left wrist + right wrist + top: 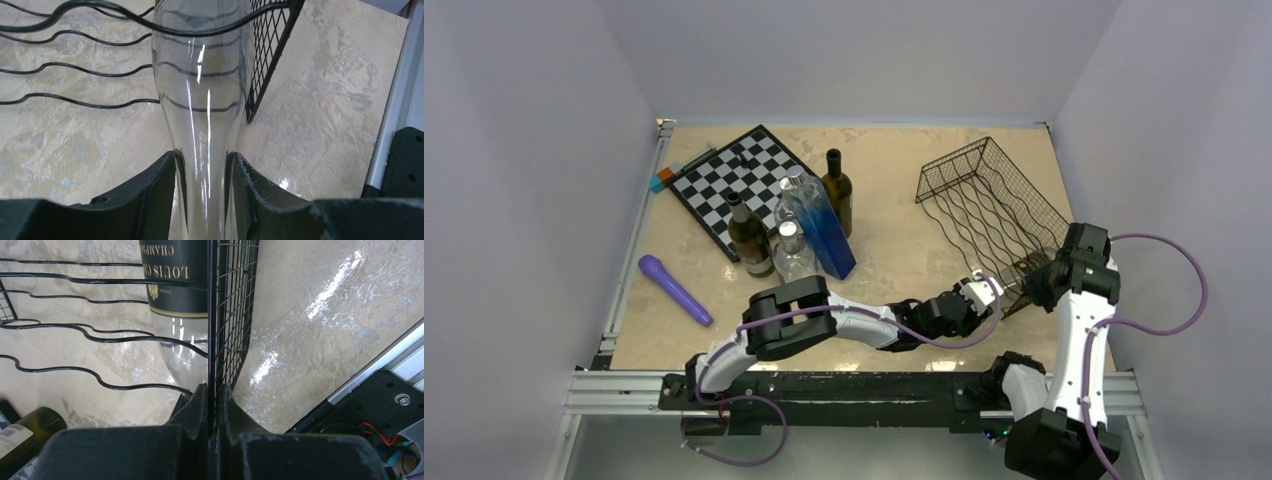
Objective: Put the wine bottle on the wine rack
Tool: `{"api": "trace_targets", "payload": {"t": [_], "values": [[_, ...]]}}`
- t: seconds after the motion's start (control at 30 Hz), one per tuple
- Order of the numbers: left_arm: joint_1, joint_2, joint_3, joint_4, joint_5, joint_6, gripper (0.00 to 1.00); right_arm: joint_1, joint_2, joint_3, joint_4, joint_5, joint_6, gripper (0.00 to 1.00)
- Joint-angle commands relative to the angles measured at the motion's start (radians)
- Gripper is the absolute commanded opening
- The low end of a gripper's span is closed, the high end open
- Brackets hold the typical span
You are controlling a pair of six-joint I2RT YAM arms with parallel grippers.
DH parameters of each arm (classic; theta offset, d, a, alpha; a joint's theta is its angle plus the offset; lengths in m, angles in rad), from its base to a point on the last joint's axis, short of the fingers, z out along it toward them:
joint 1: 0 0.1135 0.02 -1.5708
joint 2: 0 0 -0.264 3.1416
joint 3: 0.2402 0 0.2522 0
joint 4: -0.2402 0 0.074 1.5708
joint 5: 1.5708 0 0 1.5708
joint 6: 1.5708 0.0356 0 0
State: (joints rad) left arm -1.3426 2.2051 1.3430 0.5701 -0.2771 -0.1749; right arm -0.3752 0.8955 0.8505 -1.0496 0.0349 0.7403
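Two arms meet at the near end of the wine rack in the top view. The left gripper is stretched across to that end, and the right gripper is just beside it. A chessboard and a cluster of standing bottles lie well to the rack's left.

From the left wrist, the fingers are clamped narrow on the neck of the clear wine bottle. Its body lies inside the rack, just beside the mesh side panel. One wavy wire crosses over the body, and others show through the glass.

From the right wrist, the fingers are pinched together on the edge of that mesh panel. The bottle's black label shows just behind it, inside the rack.
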Motion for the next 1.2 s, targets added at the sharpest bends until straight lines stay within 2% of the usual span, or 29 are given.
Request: {"api": "trace_targets", "payload": {"t": [0.0,0.1,0.4,0.57,0.63,0.83,0.97,1.17], "values": [[-0.001,-0.006,0.174,0.270,-0.045,0.024,0.00,0.019,0.021,-0.073,-0.075,-0.146,0.009,0.00],[-0.001,0.014,0.214,0.220,-0.055,0.026,0.00,0.018,0.024,-0.073,-0.071,-0.139,0.002,0.00],[0.009,0.076,0.263,0.147,0.061,-0.030,0.00,0.022,0.023,-0.058,-0.077,-0.130,-0.017,0.00],[0.011,0.090,0.304,0.114,0.041,-0.003,0.01,0.031,0.013,-0.063,-0.092,-0.142,-0.017,0.00],[0.011,0.090,0.304,0.114,0.045,0.002,0.11,0.036,0.011,-0.054,-0.099,-0.145,-0.020,0.00],[0.011,0.078,0.254,0.174,0.065,0.031,0.65,0.053,0.010,-0.063,-0.087,-0.160,-0.038,0.00],[0.011,0.068,0.205,0.214,0.117,0.078,0.74,0.053,0.013,-0.076,-0.076,-0.157,-0.039,0.00],[0.011,0.016,0.133,0.216,0.110,0.052,0.77,0.053,0.019,-0.048,-0.096,-0.098,-0.039,0.00]]}}
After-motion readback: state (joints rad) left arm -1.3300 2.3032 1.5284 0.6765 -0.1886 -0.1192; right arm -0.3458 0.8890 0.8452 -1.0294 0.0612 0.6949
